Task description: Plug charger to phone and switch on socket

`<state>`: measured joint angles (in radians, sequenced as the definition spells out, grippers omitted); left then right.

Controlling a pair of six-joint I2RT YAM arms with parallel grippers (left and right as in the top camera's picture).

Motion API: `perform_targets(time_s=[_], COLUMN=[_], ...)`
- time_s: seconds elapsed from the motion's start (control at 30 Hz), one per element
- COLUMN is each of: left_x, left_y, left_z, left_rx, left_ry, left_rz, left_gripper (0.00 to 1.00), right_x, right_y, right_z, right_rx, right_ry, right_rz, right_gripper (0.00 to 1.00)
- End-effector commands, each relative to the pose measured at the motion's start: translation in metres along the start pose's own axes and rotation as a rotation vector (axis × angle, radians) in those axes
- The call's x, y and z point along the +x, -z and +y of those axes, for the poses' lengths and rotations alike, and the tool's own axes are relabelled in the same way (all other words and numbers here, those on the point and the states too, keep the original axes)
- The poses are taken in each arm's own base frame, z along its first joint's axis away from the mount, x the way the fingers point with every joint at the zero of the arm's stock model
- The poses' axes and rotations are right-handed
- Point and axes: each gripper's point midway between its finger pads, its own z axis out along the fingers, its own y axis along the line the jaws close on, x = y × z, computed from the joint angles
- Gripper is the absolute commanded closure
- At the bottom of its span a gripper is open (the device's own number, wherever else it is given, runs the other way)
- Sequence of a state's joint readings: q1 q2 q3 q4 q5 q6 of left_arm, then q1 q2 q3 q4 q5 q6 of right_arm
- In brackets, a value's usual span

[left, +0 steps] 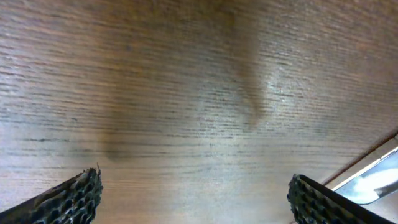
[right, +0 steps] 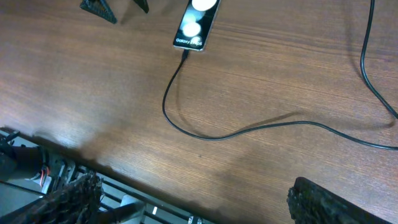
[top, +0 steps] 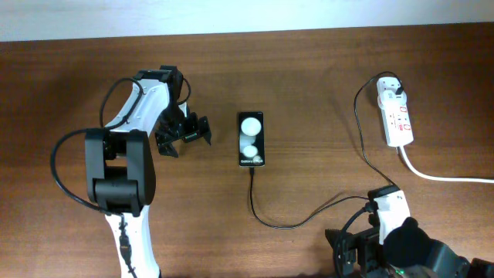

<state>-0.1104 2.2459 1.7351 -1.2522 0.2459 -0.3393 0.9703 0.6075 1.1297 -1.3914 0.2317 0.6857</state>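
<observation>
Right fingers (right: 326, 204), spread and empty, hang over the near edge of the desk (right: 93, 112). Our charger (right: 214, 138) loops across bare wood to the phone (right: 198, 22); left fingers (left: 71, 199) gape beside it. Far right, the socket (top: 397, 116) holds its plug.

A: Is the narrow white plastic power strip (top: 397, 116) on?
B: Too small to tell; its thick white cord (top: 448, 177) exits the overhead view at 3 o'clock.
A: And the flat black rectangular phone (right: 196, 25)?
B: The right wrist view crops it at 12 o'clock.
</observation>
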Motion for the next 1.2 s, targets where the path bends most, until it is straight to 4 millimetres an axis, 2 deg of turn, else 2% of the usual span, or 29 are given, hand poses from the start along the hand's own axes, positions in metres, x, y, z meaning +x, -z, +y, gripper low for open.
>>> perform_targets(time_s=[0.0,0.03,0.13,0.3,0.47,0.5,0.57,0.7,0.8,0.87,0.97,1.07,1.17], left_x=[0.007,0.014,0.041,0.085,0.141,0.151,0.17,0.195,0.208,0.206,0.194,0.182,0.176], left_y=[0.055,0.077,0.122,0.176,0.227,0.241,0.267,0.299,0.308,0.306,0.28,0.288,0.289], left_z=[-0.009,-0.012,-0.016,0.0,-0.027,-0.022,0.001,0.025,0.035,0.055,0.067,0.088,0.094], left_rx=[0.038,0.052,0.074,-0.025,-0.083,-0.101,-0.147,-0.161,-0.156,-0.228,-0.276,-0.291,-0.247], left_ry=[-0.05,-0.068,-0.118,-0.148,-0.328,-0.335,-0.307,-0.27,-0.256,-0.164,-0.114,0.001,-0.014], left_rz=[-0.132,-0.175,-0.255,-0.393,-0.634,-0.697,-0.803,-0.954,-1.007,-1.032,-1.013,-1.043,-1.024], left_gripper=[0.0,0.01,0.01,0.01,0.01,0.01,0.01,0.01,0.01,0.01,0.01,0.01,0.01], right_x=[0.0,0.0,0.0,-0.002,-0.005,-0.005,-0.005,-0.007,-0.01,-0.01,-0.005,-0.003,-0.003], right_y=[-0.002,-0.002,-0.002,-0.002,-0.002,-0.002,-0.002,-0.002,-0.002,-0.002,-0.009,-0.009,-0.009], right_z=[-0.002,-0.002,-0.002,0.0,0.002,0.002,0.002,0.004,0.006,0.007,0.005,0.007,0.007], right_rx=[0.01,0.01,0.01,0.003,-0.004,-0.004,-0.004,-0.011,-0.02,-0.023,-0.013,-0.023,-0.023], right_ry=[-0.014,-0.013,-0.014,-0.016,-0.019,-0.019,-0.019,-0.021,-0.024,-0.025,-0.021,-0.02,-0.02], right_rz=[-0.004,-0.004,-0.005,-0.013,-0.022,-0.022,-0.022,-0.031,-0.042,-0.045,-0.024,-0.013,-0.014], right_gripper=[0.01,0.01,0.01,0.01,0.01,0.01,0.01,0.01,0.01,0.01,0.01,0.01,0.01])
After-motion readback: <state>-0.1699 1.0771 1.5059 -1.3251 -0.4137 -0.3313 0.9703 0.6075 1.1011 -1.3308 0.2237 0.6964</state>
